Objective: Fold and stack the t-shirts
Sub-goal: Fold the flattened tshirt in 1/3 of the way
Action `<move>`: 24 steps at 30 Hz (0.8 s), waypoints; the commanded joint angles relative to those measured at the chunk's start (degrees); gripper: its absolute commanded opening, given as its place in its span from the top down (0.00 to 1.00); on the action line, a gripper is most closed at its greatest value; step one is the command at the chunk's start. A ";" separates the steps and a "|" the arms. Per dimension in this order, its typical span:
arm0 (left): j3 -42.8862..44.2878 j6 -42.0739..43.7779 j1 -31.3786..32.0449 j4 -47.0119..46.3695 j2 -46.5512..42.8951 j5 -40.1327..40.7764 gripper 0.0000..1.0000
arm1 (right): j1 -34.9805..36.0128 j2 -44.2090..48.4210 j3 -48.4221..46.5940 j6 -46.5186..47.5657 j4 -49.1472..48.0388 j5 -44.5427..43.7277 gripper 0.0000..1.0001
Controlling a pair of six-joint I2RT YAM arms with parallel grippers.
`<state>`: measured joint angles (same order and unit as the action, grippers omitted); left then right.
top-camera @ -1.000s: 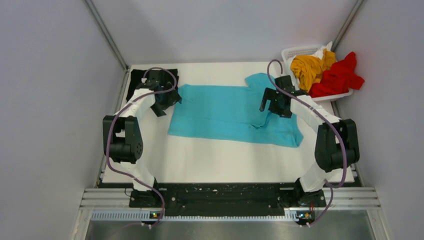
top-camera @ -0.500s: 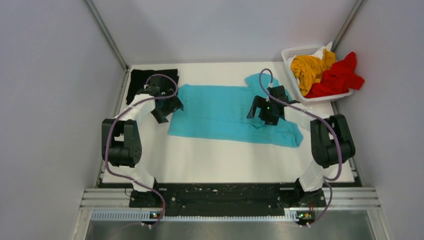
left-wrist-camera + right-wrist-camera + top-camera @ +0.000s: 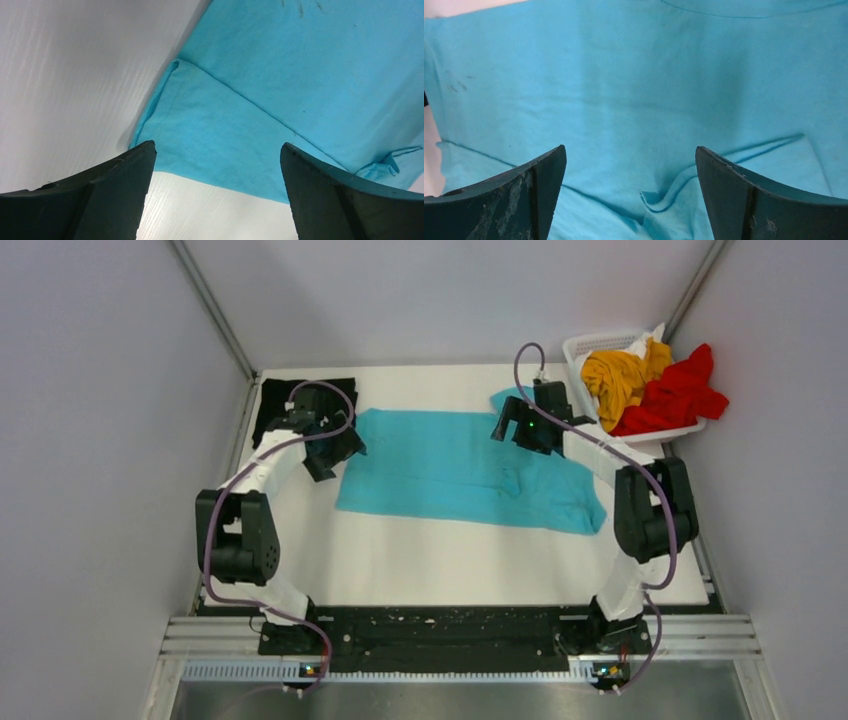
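The turquoise t-shirt (image 3: 460,465) lies spread on the white table, partly folded, with a small wrinkle right of its middle. My left gripper (image 3: 335,450) is open and empty over the shirt's left edge; the left wrist view shows the shirt (image 3: 280,95) and its near hem between the fingers. My right gripper (image 3: 520,430) is open and empty above the shirt's far right part; the right wrist view shows the cloth (image 3: 624,100) and its wrinkle below. The black t-shirt (image 3: 275,400) lies folded at the far left corner. The mustard t-shirt (image 3: 620,375) and red t-shirt (image 3: 675,390) lie crumpled in the basket.
A white lattice basket (image 3: 585,345) stands at the far right corner, with the red shirt hanging over its right rim. Grey walls close in the table (image 3: 430,560) on the left, right and back.
My right gripper has moved away from the wrinkle toward the far side of the turquoise shirt, near the sleeve. My left gripper has shifted only slightly at the shirt's left edge.
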<state>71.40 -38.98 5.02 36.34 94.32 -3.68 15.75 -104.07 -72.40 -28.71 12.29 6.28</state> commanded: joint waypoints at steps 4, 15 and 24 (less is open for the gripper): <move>0.93 1.31 3.07 -6.44 2.29 -7.30 0.01 | 0.14 13.36 11.59 2.02 3.55 -5.84 0.01; -0.50 0.63 3.68 -11.56 12.90 -11.59 0.01 | -1.68 11.15 20.47 -1.40 -0.62 0.47 0.01; -14.42 -1.44 3.64 -10.34 6.10 -6.30 0.01 | -1.65 16.42 29.09 -1.84 1.65 3.47 0.01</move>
<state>64.71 -39.51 8.47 20.49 103.39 -14.87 14.35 -90.67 -48.07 -29.65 10.22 7.79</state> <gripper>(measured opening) 0.986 0.985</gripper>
